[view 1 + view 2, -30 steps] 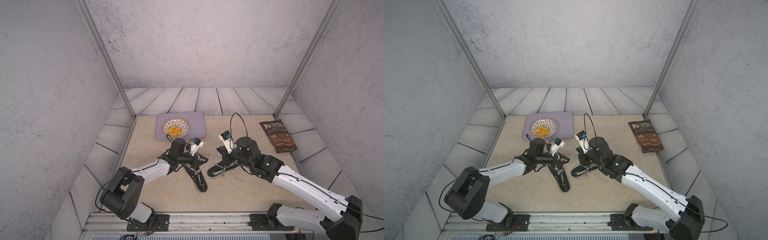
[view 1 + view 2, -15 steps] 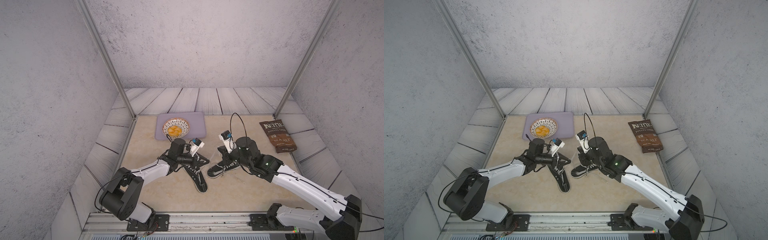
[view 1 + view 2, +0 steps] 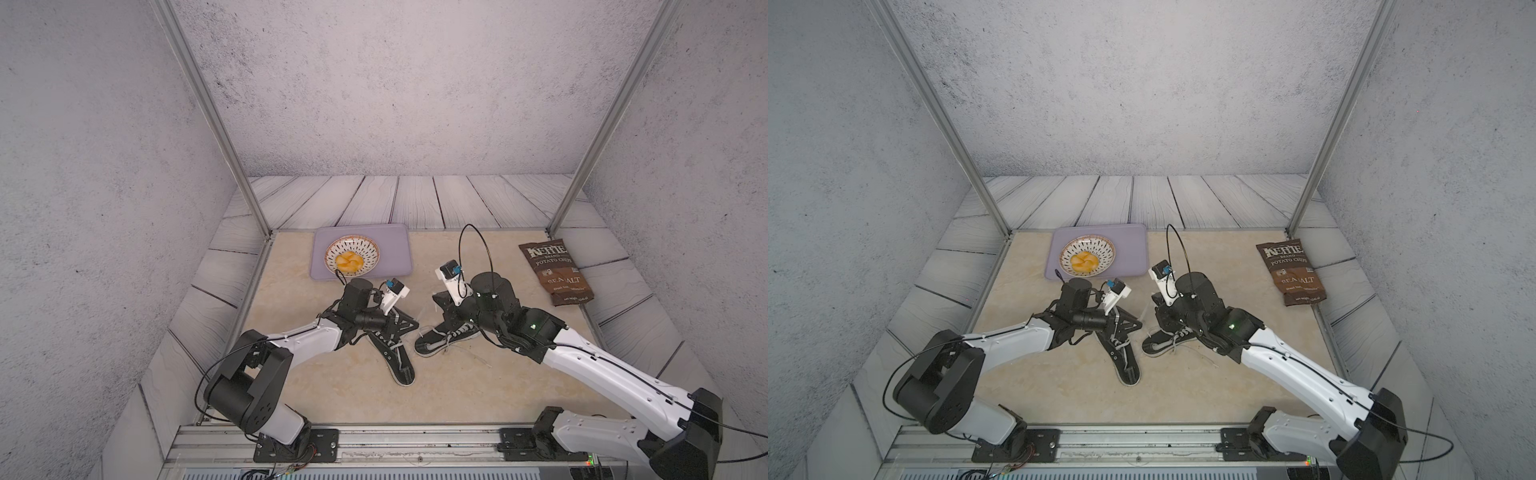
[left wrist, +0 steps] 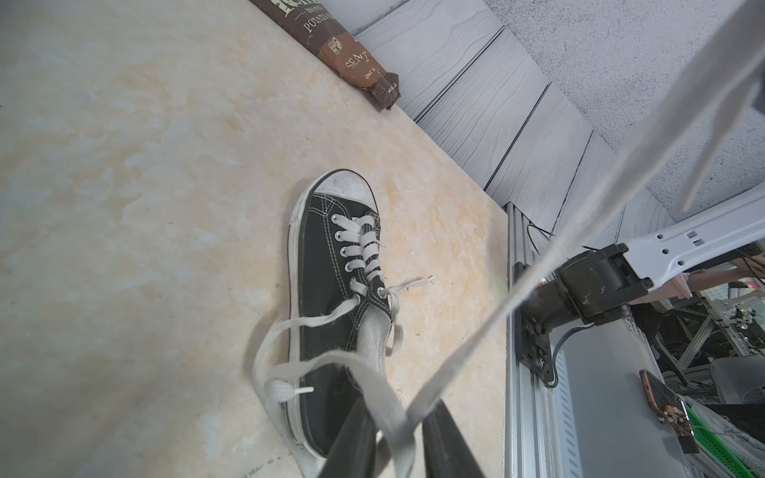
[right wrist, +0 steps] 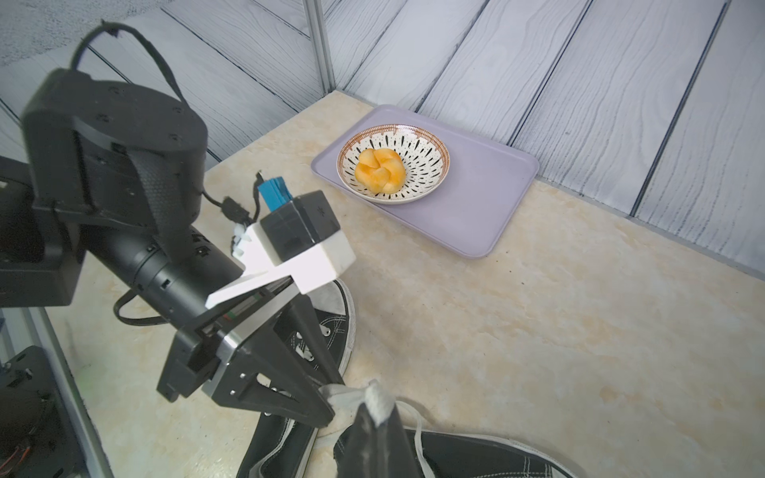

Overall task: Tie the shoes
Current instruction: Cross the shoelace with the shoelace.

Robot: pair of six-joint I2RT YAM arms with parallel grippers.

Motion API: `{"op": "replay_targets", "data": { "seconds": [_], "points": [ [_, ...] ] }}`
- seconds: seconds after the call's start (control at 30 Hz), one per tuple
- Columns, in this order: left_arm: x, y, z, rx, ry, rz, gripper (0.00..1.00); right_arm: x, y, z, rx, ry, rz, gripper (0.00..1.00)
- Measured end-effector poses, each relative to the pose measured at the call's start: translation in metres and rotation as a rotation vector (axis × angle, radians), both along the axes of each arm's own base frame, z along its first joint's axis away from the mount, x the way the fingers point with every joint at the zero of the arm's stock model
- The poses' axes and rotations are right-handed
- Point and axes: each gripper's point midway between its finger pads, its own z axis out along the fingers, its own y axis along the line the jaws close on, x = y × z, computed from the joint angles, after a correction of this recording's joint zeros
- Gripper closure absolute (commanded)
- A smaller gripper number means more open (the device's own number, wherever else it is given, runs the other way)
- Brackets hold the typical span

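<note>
Beige stone-look bench, grey walls around it, and right at mid-bench lie the shoes (image 3: 398,363), close together. One runs toward the front edge, and its partner lies across beside it toward the right edge. Nothing is knotted: from the left wrist view, loose white ends sprawl on the bench beside a sneaker.

One lace (image 4: 476,336) is up off the shoe and drawn in a straight line. The right gripper (image 5: 372,416) has its jaws pressed together on a bunch of white lace. The left gripper (image 5: 336,400) sits right beside it, jaws a little spread, with the lace draped between them and not clamped.

And here's the danger: only one pinch appears to hold the tension. If that pinch slips, or the draped strand slides off the parted jaws, any loop being formed probably collapses. Pull too hard and the light sneaker likely skids or tips. The two sets of jaws also work so near each other that a clash looks possible.

Well clear, at the back edge, sits the lilac tray (image 3: 395,249) with a patterned bowl (image 3: 372,251) on it. The chip bag (image 3: 555,270) lies toward the back right corner.
</note>
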Motion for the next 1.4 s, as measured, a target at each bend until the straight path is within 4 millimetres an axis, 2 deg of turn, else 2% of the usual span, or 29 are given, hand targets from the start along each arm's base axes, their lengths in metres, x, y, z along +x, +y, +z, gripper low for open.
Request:
{"op": "replay_targets", "data": {
  "seconds": [0.13,0.27,0.33,0.5,0.63,0.77,1.0,1.07,1.2,1.33,1.4],
  "points": [
    [0.002,-0.003,-0.001,0.006,-0.01,-0.006,0.74,-0.001,0.002,-0.003,-0.002,0.01,0.01,1.0],
    [0.002,-0.005,-0.002,0.015,-0.016,-0.013,0.94,-0.001,0.005,-0.006,-0.004,0.021,0.02,1.0],
    [0.001,-0.005,-0.002,0.016,-0.024,-0.018,0.98,0.0,0.006,-0.006,-0.004,0.025,0.024,1.0],
    [-0.003,-0.002,0.002,0.014,-0.03,-0.023,0.99,0.008,0.014,-0.01,0.011,0.048,0.047,1.0],
    [-0.015,0.001,0.008,-0.001,-0.024,-0.046,0.99,0.023,0.03,-0.016,0.054,0.083,0.095,1.0],
    [-0.027,0.005,0.004,-0.006,0.008,-0.067,0.99,0.035,0.048,-0.028,0.11,0.143,0.163,1.0],
    [-0.041,0.011,-0.004,-0.014,0.052,-0.068,0.99,0.047,0.091,-0.06,0.171,0.325,0.287,1.0],
    [-0.042,0.013,-0.005,-0.017,0.054,-0.064,0.99,0.048,0.102,-0.075,0.188,0.396,0.315,1.0],
    [-0.042,0.02,-0.004,-0.034,0.054,-0.039,0.99,0.042,0.116,-0.118,0.216,0.565,0.35,1.0],
    [-0.038,0.03,-0.004,-0.048,0.063,0.005,0.99,0.033,0.124,-0.151,0.243,0.715,0.366,0.93],
    [-0.036,0.033,-0.005,-0.051,0.075,0.025,0.99,0.028,0.126,-0.157,0.253,0.76,0.376,0.82]
  ]
}}
